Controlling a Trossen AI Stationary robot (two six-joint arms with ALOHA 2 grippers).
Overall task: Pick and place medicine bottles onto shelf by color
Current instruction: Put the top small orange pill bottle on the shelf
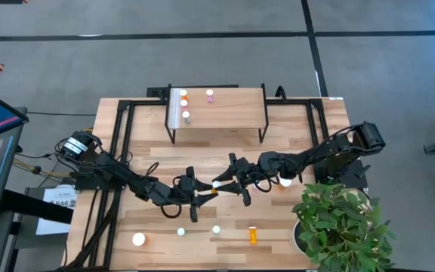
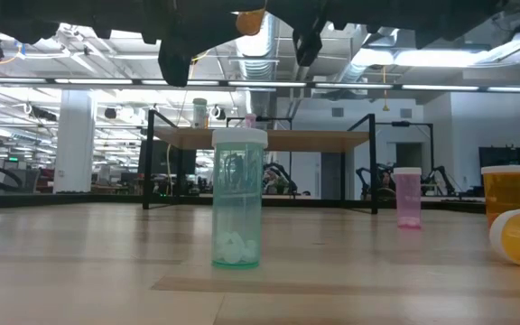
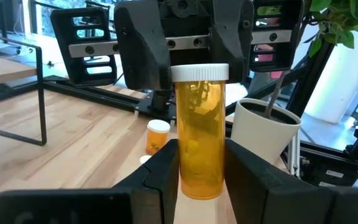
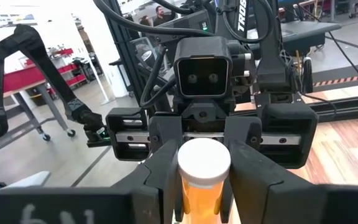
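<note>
An orange medicine bottle (image 1: 214,188) with a white cap hangs in the air over the table's middle, between my two grippers. My left gripper (image 1: 200,198) comes from the left and is shut on its lower body (image 3: 199,163). My right gripper (image 1: 229,182) comes from the right and faces it, fingers on both sides of the cap end (image 4: 204,163). The shelf (image 1: 232,113) stands at the far edge, and several bottles (image 1: 184,103) stand by their bases on it, one of them pink (image 1: 210,95). More bottles stand on the near table (image 1: 180,231). My left gripper pinches the orange bottle's lower body, near its base (image 3: 199,180), between its two fingers (image 3: 164,171). The bottle is lifted clear of the table and its cap end points up. My right gripper has its two fingers (image 4: 164,180) against the bottle just below the white cap (image 4: 204,198), one on each side, coming from the side opposite the left gripper.
On the near table stand two green bottles and an orange one (image 2: 507,194); another orange one lies on its side (image 1: 252,235). A pink bottle (image 1: 285,181) and an orange one stand under the right arm. A potted plant (image 1: 334,223) fills the near right corner.
</note>
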